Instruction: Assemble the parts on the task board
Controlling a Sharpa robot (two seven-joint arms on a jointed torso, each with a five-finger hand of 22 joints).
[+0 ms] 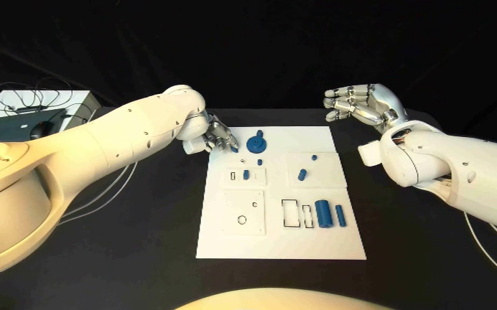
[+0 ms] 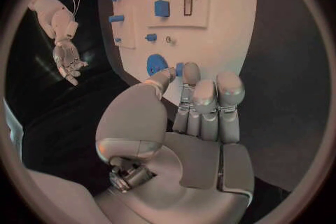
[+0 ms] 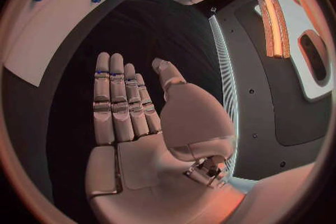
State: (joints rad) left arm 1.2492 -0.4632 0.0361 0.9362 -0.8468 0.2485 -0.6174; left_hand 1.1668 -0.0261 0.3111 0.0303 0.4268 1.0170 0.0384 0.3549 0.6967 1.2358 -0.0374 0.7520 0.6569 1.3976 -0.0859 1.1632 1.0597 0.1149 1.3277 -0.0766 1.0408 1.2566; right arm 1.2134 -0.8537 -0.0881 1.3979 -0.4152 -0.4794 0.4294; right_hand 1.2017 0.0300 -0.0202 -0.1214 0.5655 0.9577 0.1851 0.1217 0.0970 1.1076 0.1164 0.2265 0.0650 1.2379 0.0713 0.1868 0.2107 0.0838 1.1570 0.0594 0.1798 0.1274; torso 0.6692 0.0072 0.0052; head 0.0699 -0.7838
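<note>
Currently the task board [image 1: 279, 231] lies at the centre of the black tabletop [image 1: 135, 252], and most blue parts look loose on it, not yet seated. On the board's face, read as a clock in the head view, a round disc part [image 1: 258, 143] sits near 12 o'clock, with a small peg [image 1: 258, 160] just below it. A short part [image 1: 302, 175] lies toward 2 o'clock, a small piece [image 1: 245, 175] toward 10 o'clock, and a thick cylinder [image 1: 323, 213] beside a thinner bar [image 1: 340, 215] toward 4 o'clock. Outlined slots next to the cylinder appear unfilled, as does the ringed hole near 8 o'clock.

The left hand [image 1: 217, 136] hovers at the board's far left corner, fingers curled nearly closed, just short of the disc part; it holds a small blue part. The right hand [image 1: 359, 105] is raised off the board beyond its far right corner, palm flat, fingers straight, holding nothing.

Judgement: assembly is at an early stage; essentially every insertion remains. The left hand already has a small blue part.
</note>
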